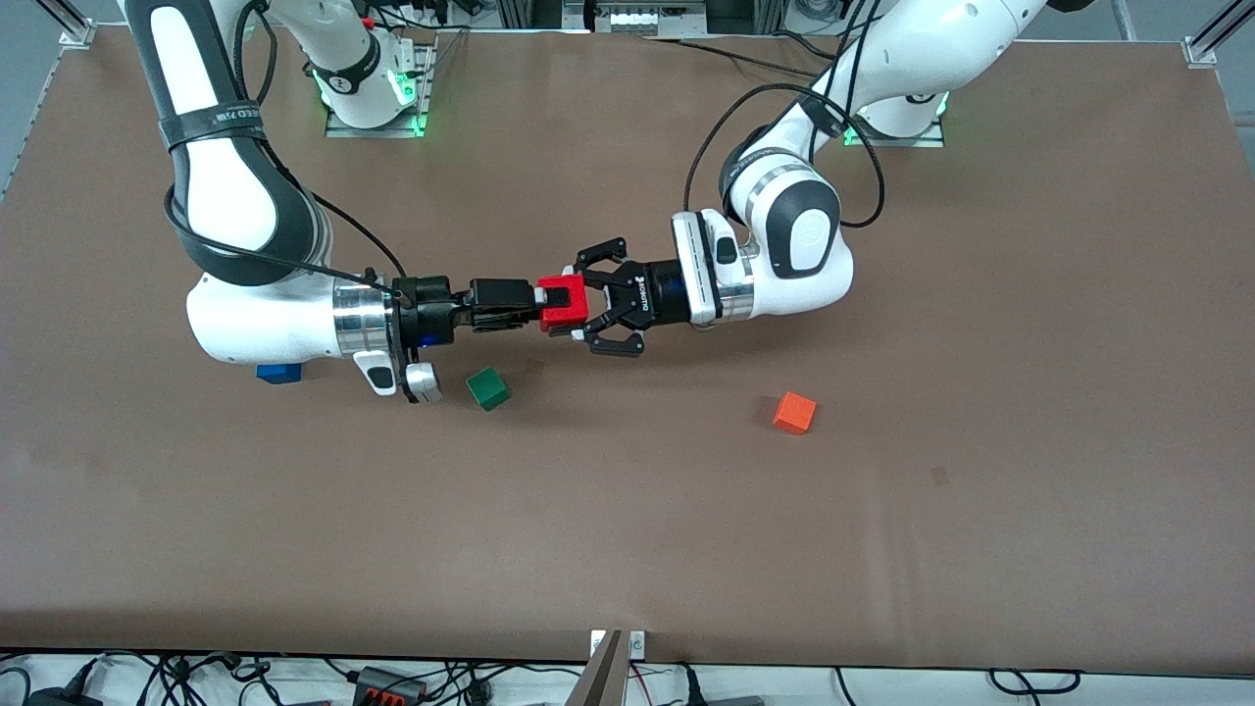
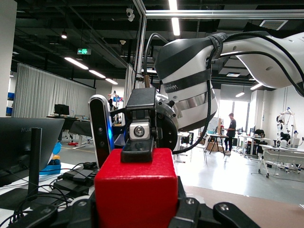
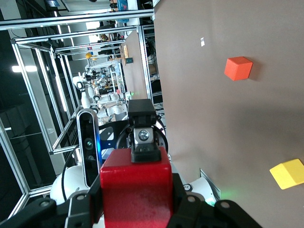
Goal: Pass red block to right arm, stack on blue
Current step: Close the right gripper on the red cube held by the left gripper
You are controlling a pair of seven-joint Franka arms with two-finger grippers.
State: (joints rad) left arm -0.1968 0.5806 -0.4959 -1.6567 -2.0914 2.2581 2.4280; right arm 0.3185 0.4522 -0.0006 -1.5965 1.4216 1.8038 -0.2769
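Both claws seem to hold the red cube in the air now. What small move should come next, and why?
Probably the left claw should open and release. The small bright red cube hangs above the brown table, gripped by both claws, and the right claw has shut on it. The dark blue cube lies under the right arm.

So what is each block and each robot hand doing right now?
red block: in the air above the table, gripped from both ends.
left gripper: shut on the red block.
right gripper: shut on the red block.
blue block: on the table, partly hidden under the right arm.
green block: on the table, untouched.
orange block: on the table, untouched.
yellow block: on the table, untouched.
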